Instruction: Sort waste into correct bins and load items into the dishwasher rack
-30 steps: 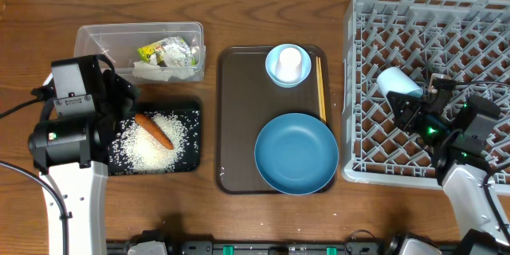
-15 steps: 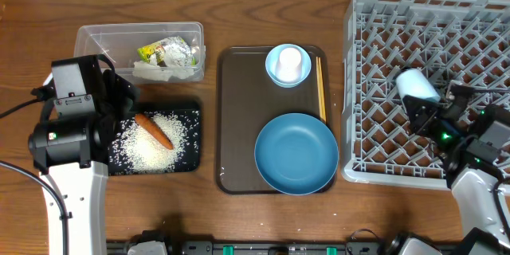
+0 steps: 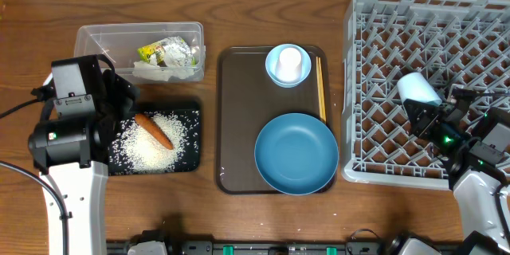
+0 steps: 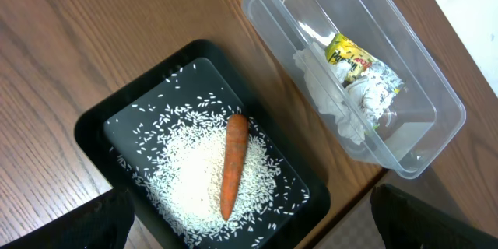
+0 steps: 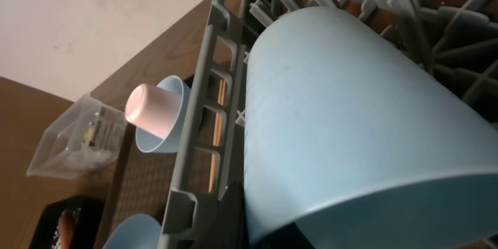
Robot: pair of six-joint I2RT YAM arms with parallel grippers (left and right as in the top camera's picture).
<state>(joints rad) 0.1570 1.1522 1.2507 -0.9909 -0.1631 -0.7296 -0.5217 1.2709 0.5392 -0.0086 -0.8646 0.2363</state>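
While the right fingers [image 3: 420, 114] are clenching the rim of the pale-blue cup [image 3: 418, 89], they are carrying it deeper over the dishwasher rack [image 3: 382, 16], whose pegs are now lying beneath them, so setting-down is probably nearing. Meanwhile the left fingers [image 4: 93, 222] are hanging spread and empty above the black tray [image 4: 92, 122].

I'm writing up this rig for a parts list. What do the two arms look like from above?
Left arm: a blocky black housing topped by a box, one small green light, a white lower link, and thin black cables trailing off its outer side. Right arm: a black wrist section with small green lights and a grey block, on a matching white lower link.
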